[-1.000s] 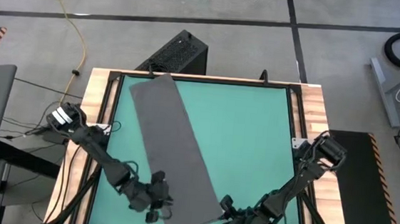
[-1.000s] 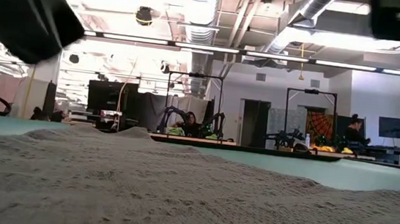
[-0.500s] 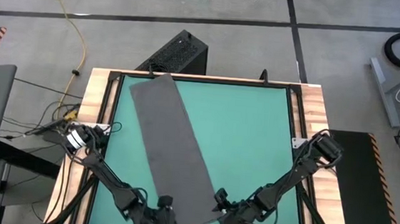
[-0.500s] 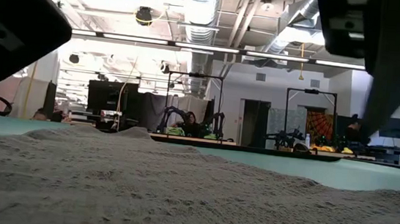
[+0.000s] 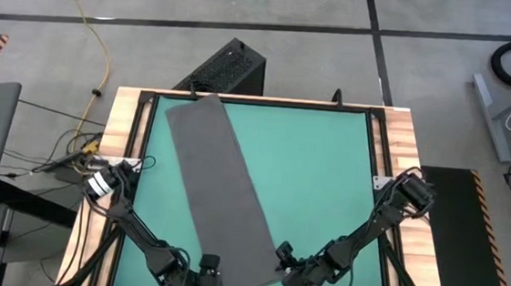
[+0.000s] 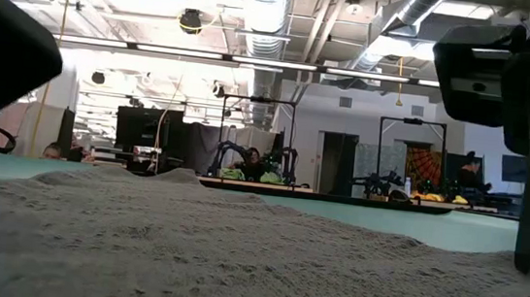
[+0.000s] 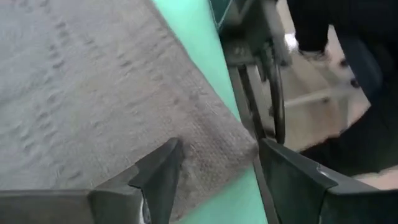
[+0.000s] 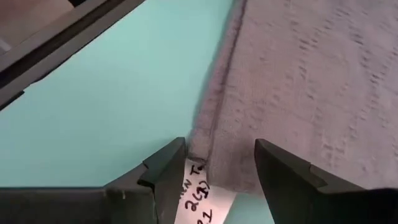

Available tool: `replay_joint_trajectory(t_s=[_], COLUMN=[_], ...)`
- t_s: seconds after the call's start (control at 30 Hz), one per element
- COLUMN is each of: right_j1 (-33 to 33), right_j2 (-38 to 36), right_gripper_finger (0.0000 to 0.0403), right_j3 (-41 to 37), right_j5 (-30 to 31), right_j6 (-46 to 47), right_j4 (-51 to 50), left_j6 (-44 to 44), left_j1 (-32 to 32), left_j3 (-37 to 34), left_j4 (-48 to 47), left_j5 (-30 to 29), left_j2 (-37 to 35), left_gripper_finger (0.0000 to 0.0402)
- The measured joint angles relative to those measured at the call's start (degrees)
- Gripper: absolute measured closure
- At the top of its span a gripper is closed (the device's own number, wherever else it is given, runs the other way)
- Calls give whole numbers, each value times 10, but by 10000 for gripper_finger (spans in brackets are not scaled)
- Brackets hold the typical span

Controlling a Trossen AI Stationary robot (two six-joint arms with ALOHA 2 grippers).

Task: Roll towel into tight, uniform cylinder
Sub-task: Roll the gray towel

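Towel point(image 5: 220, 190) lies flat and unrolled; both grippers, left point(image 7: 214, 165) and right point(image 8: 217, 165), straddle its near corners, fingers spread.

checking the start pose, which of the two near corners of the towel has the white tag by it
The corner under the right gripper: the handwritten white tag sticks out of the towel there. The corner at the left gripper shows only plain grey cloth.

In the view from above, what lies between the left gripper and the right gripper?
The near end of the grey towel lies between them. In the high view, the left gripper is at one near corner and the right gripper at the other. Nothing else is there.
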Motion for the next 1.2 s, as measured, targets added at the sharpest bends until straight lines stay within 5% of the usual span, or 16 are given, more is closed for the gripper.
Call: replay_joint_trajectory(t_s=[0.3,0.57,0.7,0.97,1.2], right_j1=[-4,-1,-11,-96,-165], right_j2=[15,17,5,-33,-31], right_gripper_finger=[225,365,374,373,372], right_j3=[1,1,0,-1,-1], right_j5=[-5,-21,-53,-181,-368], right_j6=[43,61,58,148,225], right_j4=[1,-6,-14,-33,-31], left_j6=[13,-18,-18,-49,-58], left_j1=[-3,-2,-2,-2,-9], left_j3=[4,3,2,-2,-2], left_j4=[12,-7,-21,-170,-106], left_j5=[2,-15,-21,-78,-60], left_j2=[33,33,27,-40,-52], left_gripper_finger=[206,348,394,401,401])
